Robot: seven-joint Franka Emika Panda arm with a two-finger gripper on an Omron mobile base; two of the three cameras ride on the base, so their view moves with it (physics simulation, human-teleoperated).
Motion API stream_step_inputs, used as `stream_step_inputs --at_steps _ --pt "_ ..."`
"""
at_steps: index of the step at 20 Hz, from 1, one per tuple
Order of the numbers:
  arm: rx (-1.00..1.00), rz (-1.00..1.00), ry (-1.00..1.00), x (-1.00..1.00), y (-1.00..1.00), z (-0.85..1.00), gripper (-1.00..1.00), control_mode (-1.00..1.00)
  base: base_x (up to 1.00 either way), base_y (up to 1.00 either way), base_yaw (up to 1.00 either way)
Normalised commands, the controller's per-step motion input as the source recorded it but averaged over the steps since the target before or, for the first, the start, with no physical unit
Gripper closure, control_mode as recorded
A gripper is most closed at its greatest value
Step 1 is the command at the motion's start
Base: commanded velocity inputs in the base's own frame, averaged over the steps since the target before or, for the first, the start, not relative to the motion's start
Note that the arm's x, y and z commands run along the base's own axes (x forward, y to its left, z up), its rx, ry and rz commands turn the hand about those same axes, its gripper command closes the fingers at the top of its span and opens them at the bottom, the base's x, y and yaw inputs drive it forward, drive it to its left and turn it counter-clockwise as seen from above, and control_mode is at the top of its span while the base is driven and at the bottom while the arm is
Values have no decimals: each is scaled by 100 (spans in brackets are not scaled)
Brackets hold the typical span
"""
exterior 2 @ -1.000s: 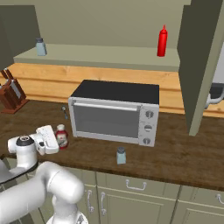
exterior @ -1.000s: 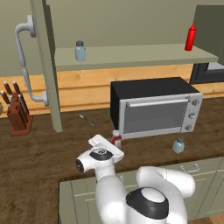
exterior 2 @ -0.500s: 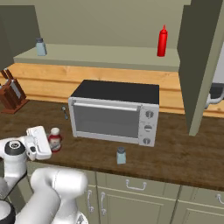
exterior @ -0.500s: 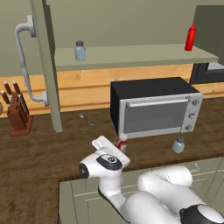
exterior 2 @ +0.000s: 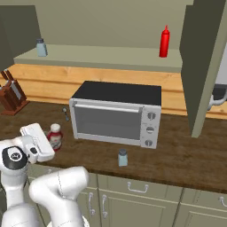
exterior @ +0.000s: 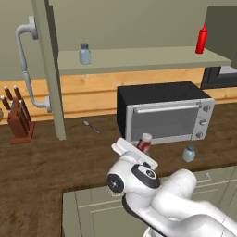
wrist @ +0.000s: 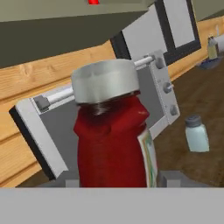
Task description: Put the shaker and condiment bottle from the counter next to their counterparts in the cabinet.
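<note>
Gripper (exterior: 139,155) sits low and centre in the left base view, right at the condiment bottle (exterior: 144,141); whether its fingers are closed on the bottle I cannot tell.

By size: the cabinet (exterior: 139,59) shelf crosses the upper frame, the counter (exterior: 55,157) fills the lower left, and the toaster oven (exterior: 164,113) stands centre-right. The tall red squeeze bottle (exterior: 201,40) is at upper right, the shelf shaker (exterior: 84,53) at upper left, and the counter shaker (exterior: 188,153) at lower right, before the oven.

The stubby bottle looks rigid, light and smooth-sided, so it could slip; gripping the body below the cap seems safest.

Close up in the hand view, the bottle's cap (wrist: 105,81) and label edge are clear, which the base views leave tiny; the left base view adds the knife block (exterior: 18,121) and spoon (exterior: 91,126).
</note>
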Motion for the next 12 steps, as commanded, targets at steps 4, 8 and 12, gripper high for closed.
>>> stream_step_inputs --at_steps 4,8,12 --pt "0 0 8 -46 -13 98 100 -100 0 0 0" --pt "0 0 15 -28 -9 100 100 -100 0 0 0" --pt "0 0 11 -44 -9 100 100 -100 0 0 0"
